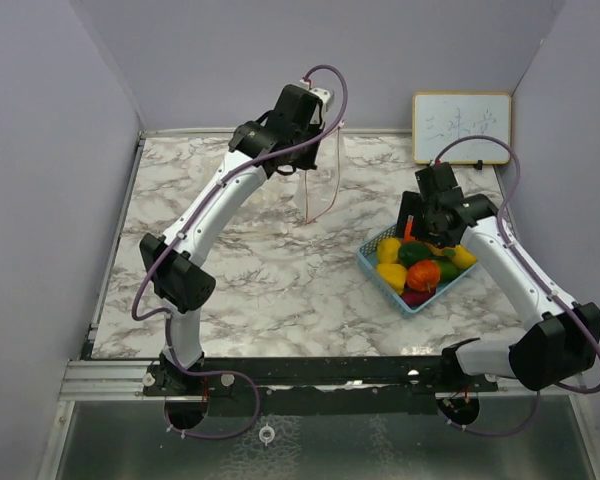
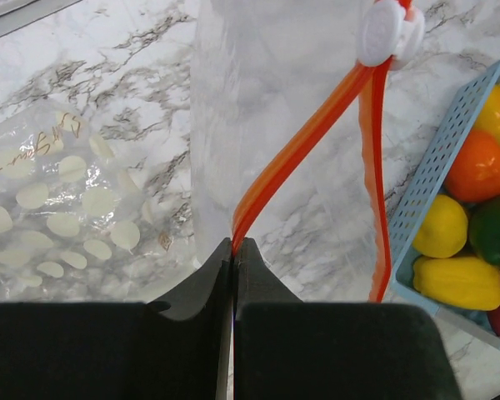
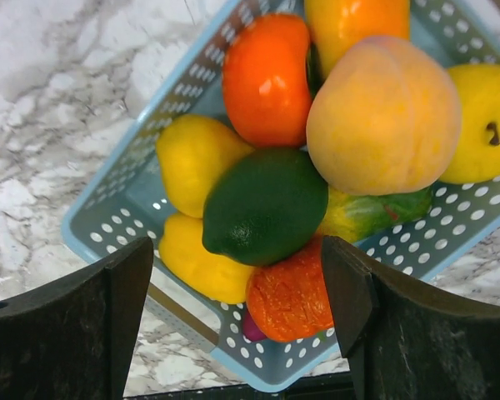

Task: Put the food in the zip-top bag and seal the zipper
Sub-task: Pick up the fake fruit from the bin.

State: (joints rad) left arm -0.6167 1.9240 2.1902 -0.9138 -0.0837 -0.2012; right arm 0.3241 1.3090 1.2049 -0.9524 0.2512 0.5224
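The food is several glossy toy fruits and vegetables piled in a light blue basket (image 1: 375, 268): a green lime (image 3: 262, 204), a peach (image 3: 383, 117), an orange fruit (image 3: 265, 79) and yellow pieces (image 3: 192, 162). My right gripper (image 3: 237, 275) is open and empty just above the pile's far side, also in the top view (image 1: 418, 218). My left gripper (image 2: 233, 243) is shut on the orange zipper strip of the clear zip-top bag (image 2: 267, 125). It holds the bag hanging above the table's far middle (image 1: 320, 185). The bag's mouth gapes, with its white slider (image 2: 389, 32) at the far end.
A small whiteboard (image 1: 461, 127) leans on the back wall at the right. A clear plastic sheet with pale spots (image 2: 50, 192) lies on the marble table left of the bag. The basket (image 2: 425, 192) stands right of the hanging bag.
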